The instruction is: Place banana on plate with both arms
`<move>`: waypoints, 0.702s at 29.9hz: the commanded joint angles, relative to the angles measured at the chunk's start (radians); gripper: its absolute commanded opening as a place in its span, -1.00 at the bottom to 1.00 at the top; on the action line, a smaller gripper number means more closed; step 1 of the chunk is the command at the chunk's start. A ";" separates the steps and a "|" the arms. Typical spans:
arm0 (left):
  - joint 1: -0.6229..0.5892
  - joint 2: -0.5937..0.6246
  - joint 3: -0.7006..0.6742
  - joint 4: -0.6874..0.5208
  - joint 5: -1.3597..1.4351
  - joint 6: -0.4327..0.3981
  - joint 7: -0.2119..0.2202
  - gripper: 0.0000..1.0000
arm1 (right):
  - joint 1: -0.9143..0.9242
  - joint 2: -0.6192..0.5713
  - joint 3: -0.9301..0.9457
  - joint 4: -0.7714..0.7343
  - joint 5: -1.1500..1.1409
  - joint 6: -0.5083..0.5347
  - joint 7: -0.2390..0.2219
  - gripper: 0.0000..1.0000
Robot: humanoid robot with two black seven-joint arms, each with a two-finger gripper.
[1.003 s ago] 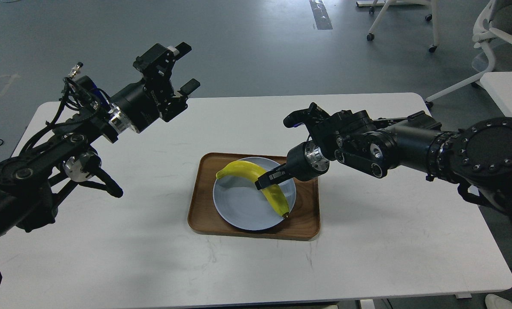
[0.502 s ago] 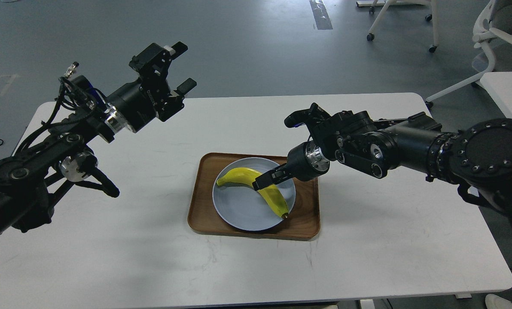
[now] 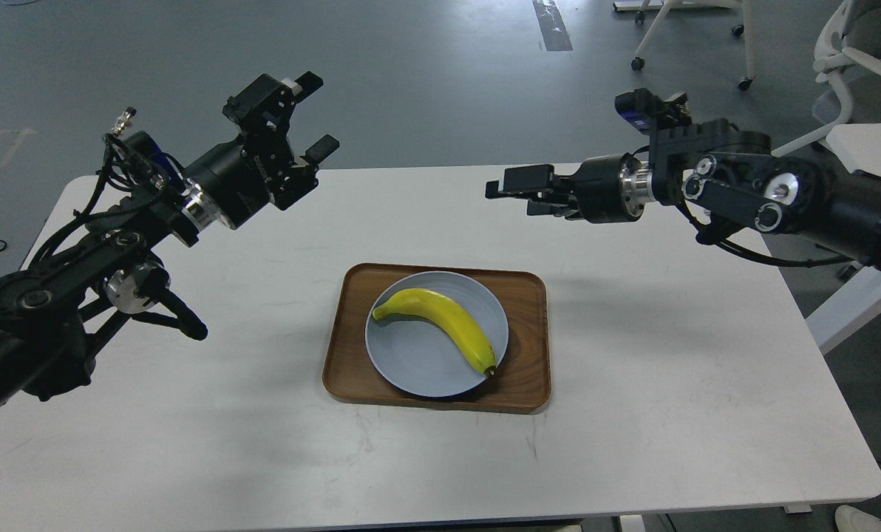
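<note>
The yellow banana point(image 3: 440, 322) lies on the pale blue-grey plate point(image 3: 411, 362), its dark tip at the plate's right rim. The plate sits on a brown wooden tray point(image 3: 344, 355) in the middle of the white table. My left gripper point(image 3: 313, 118) is open and empty, held high over the table's far left. My right gripper point(image 3: 516, 192) is open and empty, raised above the table's far edge, well clear of the banana and up to its right.
The white table point(image 3: 633, 414) carries only the tray. Beyond it is grey floor with white chairs point(image 3: 839, 66) at the back right. A second white table corner point(image 3: 876, 155) stands at the right.
My right gripper let go of the banana and rose up and back to the right. The banana settled flat on the plate. The left arm barely moved.
</note>
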 commanded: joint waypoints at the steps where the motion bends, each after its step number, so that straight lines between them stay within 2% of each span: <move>1: 0.007 -0.007 -0.003 0.007 -0.068 0.007 0.000 0.95 | -0.132 -0.084 0.157 -0.003 0.115 0.000 0.000 0.95; 10: 0.061 -0.059 -0.052 0.052 -0.196 0.084 0.000 0.95 | -0.377 -0.086 0.491 -0.011 0.165 0.000 0.000 1.00; 17: 0.127 -0.102 -0.058 0.055 -0.193 0.078 0.008 0.95 | -0.395 -0.080 0.515 -0.011 0.230 0.000 0.000 1.00; 21: 0.134 -0.168 -0.060 0.113 -0.190 0.076 0.011 0.95 | -0.413 -0.074 0.515 -0.009 0.233 -0.002 0.000 1.00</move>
